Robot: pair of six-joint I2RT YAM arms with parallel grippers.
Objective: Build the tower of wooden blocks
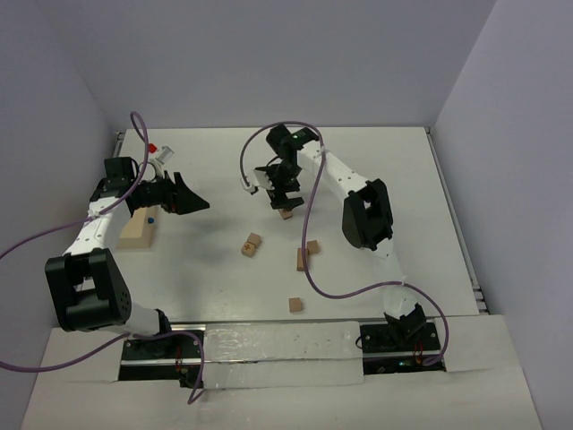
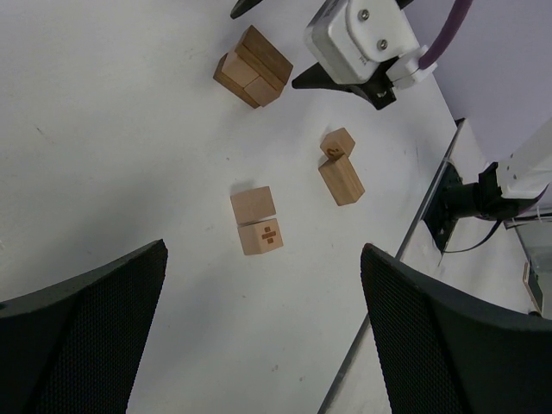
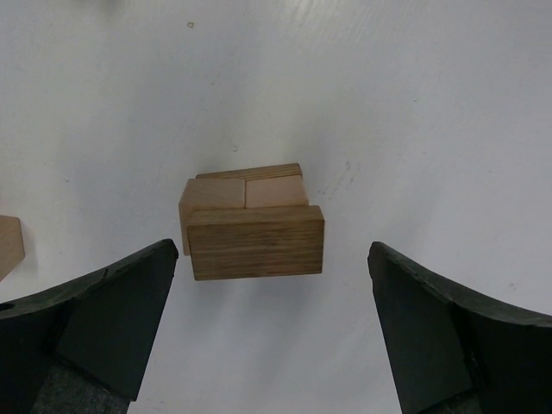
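Observation:
A low stack (image 1: 286, 212) of wood blocks stands mid-table: one long block lying across two cubes, seen close in the right wrist view (image 3: 255, 241) and far off in the left wrist view (image 2: 254, 66). My right gripper (image 1: 282, 193) hangs open just above this stack, with its fingers (image 3: 112, 310) apart on either side and touching nothing. Loose blocks lie nearer: a pair of cubes (image 1: 253, 244), a cube with a long block (image 1: 307, 253), and a single cube (image 1: 295, 305). My left gripper (image 1: 199, 202) is open and empty at the left, above bare table (image 2: 263, 259).
A pale rectangular tray (image 1: 139, 231) lies under the left arm. A small red object (image 1: 154, 146) sits at the far left corner. The cube pair (image 2: 257, 222) and the cube with the long block (image 2: 341, 166) show in the left wrist view. Walls enclose three sides.

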